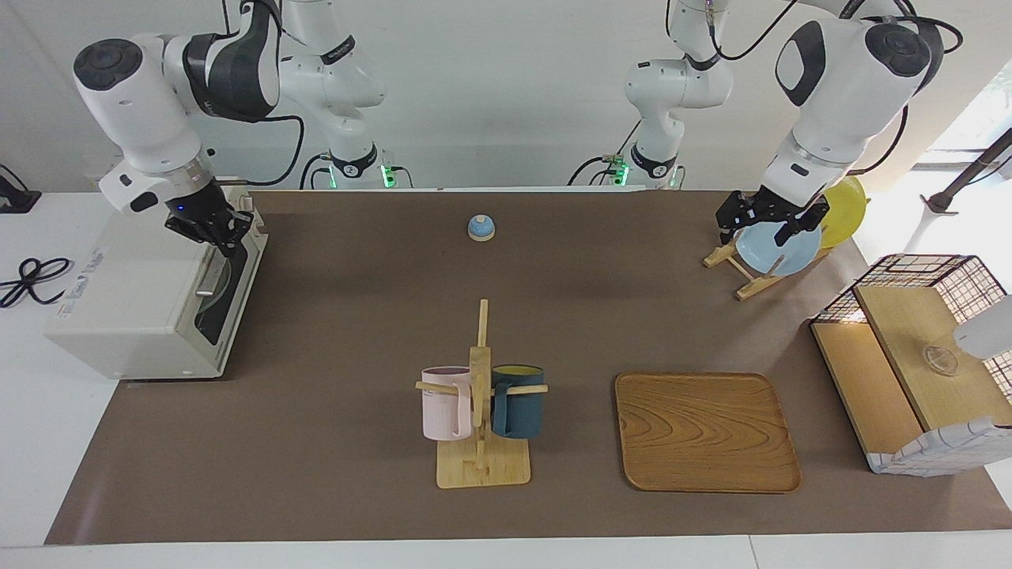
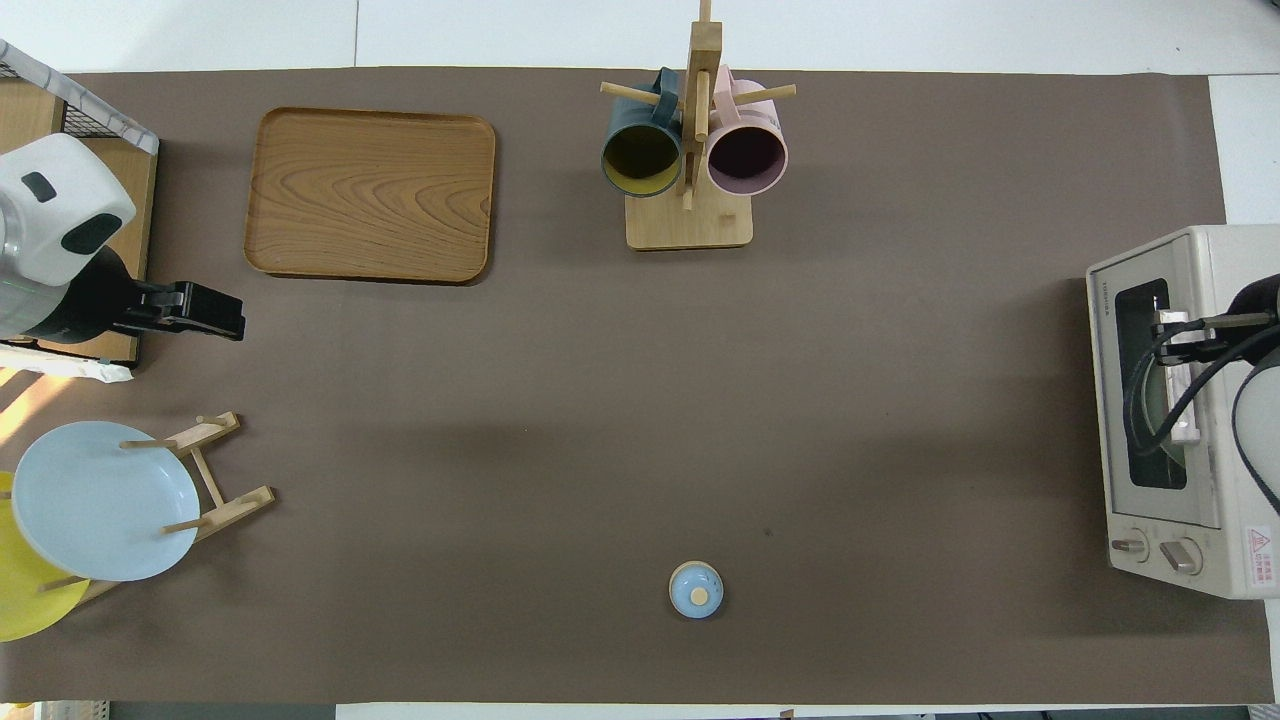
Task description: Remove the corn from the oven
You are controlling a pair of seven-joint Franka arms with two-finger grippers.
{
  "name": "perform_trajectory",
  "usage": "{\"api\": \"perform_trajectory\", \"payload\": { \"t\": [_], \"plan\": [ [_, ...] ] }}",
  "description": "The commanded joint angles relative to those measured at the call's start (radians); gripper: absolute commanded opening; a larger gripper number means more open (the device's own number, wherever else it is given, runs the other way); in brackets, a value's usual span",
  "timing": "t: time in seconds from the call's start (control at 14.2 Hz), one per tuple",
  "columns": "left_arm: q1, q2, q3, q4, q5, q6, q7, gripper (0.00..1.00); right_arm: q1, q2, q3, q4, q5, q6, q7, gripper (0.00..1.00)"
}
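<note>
**Right gripper at closed oven door**

The oven [image 1: 146,304] sits at left of the facing view, door shut; the corn is not visible. Right gripper [image 1: 215,229] is at the door's top edge; finger state cannot be told. Left gripper [image 1: 771,221], fingers spread, waits beside the plate rack [image 1: 743,273] at upper right.

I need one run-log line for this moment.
stage: reach for door | right gripper: at oven handle | door: closed | corn: not visible | left gripper: waits beside plate rack

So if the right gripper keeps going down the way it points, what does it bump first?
Probably the oven door's silver bar handle: the right gripper points down right at it, though any gap left is unclear.
</note>
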Motion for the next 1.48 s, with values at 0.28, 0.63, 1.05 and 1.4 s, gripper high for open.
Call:
{"api": "perform_trajectory", "payload": {
  "t": [0.28,0.63,1.05,1.4],
  "plan": [
    [0.011,-0.004,-0.005,0.006,0.018,-0.005,0.008,1.0,-0.079,0.037,0.005,-0.06,-0.03,0.097,0.042,0.0],
    [0.011,-0.004,-0.005,0.006,0.018,-0.005,0.008,1.0,-0.069,0.049,0.008,-0.065,-0.018,0.102,0.081,0.0],
    [0.011,-0.004,-0.005,0.006,0.018,-0.005,0.008,1.0,-0.017,0.067,0.014,-0.132,0.054,0.181,0.16,0.0],
    [0.011,-0.004,-0.005,0.006,0.018,-0.005,0.008,1.0,0.054,0.136,0.014,-0.204,0.105,0.339,0.197,0.0]
  ]
}}
